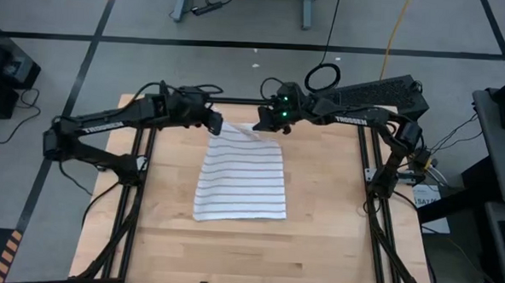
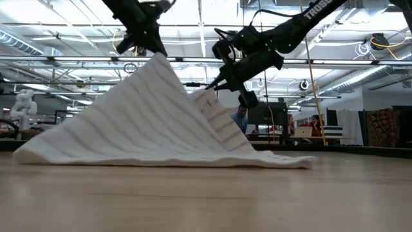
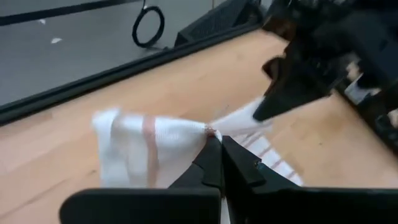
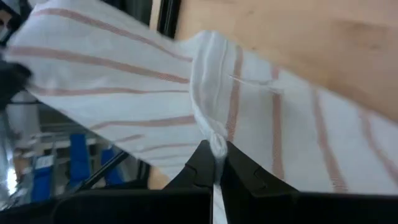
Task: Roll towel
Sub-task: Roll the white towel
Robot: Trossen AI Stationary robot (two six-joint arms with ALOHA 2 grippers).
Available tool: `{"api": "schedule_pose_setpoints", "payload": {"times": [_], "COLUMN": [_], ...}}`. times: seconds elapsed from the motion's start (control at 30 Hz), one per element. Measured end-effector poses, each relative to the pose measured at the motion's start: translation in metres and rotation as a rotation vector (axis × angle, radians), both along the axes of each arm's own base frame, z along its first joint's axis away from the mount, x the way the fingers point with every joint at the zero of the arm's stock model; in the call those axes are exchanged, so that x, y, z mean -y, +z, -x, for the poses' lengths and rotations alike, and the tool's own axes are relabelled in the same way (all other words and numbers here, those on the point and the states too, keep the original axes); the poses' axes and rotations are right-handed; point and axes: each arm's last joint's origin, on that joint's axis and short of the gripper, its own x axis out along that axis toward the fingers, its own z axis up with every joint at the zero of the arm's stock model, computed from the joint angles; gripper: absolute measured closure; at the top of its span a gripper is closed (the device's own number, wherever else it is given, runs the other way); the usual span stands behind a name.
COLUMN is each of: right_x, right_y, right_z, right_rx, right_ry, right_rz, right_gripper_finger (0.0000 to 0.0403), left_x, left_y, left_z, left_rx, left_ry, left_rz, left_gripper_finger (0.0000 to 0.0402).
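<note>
The white towel (image 1: 241, 179) with narrow dark stripes lies in the middle of the wooden table (image 1: 316, 247). Its far edge is raised off the table and its near part (image 2: 161, 158) rests on the wood. My left gripper (image 1: 216, 125) is shut on the far left corner, which forms the highest peak in the low view. My right gripper (image 1: 263, 125) is shut on the far right corner, held lower (image 2: 215, 87). Between the two grippers the far edge sags. My left gripper pinches the towel's far left corner (image 3: 208, 129) between its two fingers, at their tips. The fingers slant down from the table's left. The corner is lifted clear and the cloth hangs from it in a slope to the table. My right gripper pinches a bunched bit of the towel's far right corner (image 4: 216, 142) between its two fingers. The fingers slant down from the table's right. The corner is off the table, and the cloth spreads away from it with a fold running out from the fingers.
A black frame rail (image 1: 237, 101) runs along the table's far edge just behind both grippers, and more rails run down the left and right sides. Bare wood lies near the front edge (image 1: 247, 261). People (image 2: 239, 119) sit in the room beyond the table.
</note>
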Motion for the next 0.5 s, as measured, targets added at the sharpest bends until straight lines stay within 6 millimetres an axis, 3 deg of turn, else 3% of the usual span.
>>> {"api": "schedule_pose_setpoints", "payload": {"times": [0.2, 0.5], "right_x": [0.016, 0.063], "right_y": [-0.010, -0.023], "right_z": [0.010, 0.047], "right_rx": [-0.082, -0.229], "right_ry": [-0.046, -0.156], "right_rz": [0.090, 0.250], "right_gripper_finger": [0.0401, 0.0401], "left_x": [-0.021, -0.061], "left_y": [-0.046, -0.071], "left_z": [-0.017, -0.046], "left_rx": [-0.126, -0.045], "left_ry": [-0.054, -0.057], "left_rz": [0.017, -0.063], "left_gripper_finger": [0.0401, 0.0401]}}
